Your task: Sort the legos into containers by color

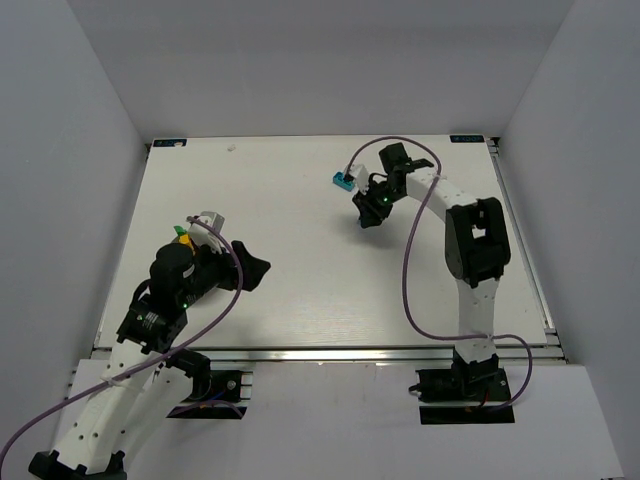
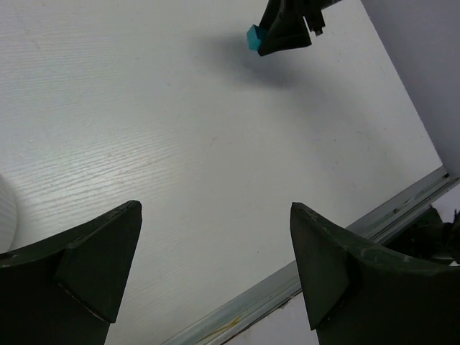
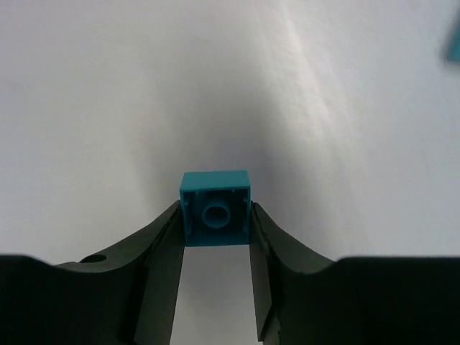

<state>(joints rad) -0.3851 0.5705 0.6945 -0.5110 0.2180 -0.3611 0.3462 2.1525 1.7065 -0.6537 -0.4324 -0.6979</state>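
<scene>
Top view: the right gripper (image 1: 350, 185) reached the far middle of the table (image 1: 300, 310) with a cyan brick (image 1: 342, 181) at its tip. Yellow and green bricks (image 1: 180, 236) showed beside the left arm, so sorting looked partly done.

Left wrist view: the left gripper (image 2: 215, 215) gaped wide, holding nothing, with what looked like the bowl (image 2: 4, 215) just beside it.

Right wrist view: both fingers (image 3: 162, 251) pressed the cyan brick's sides, gripping it. 1 more cyan piece (image 3: 453, 47) lay loose.

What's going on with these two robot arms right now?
The right hand grips a cyan brick toward the far side of the table, and seems to hold it just above the surface. The left hand is open and empty over bare table, beside the white bowl, which the left arm mostly hides from above.
</scene>
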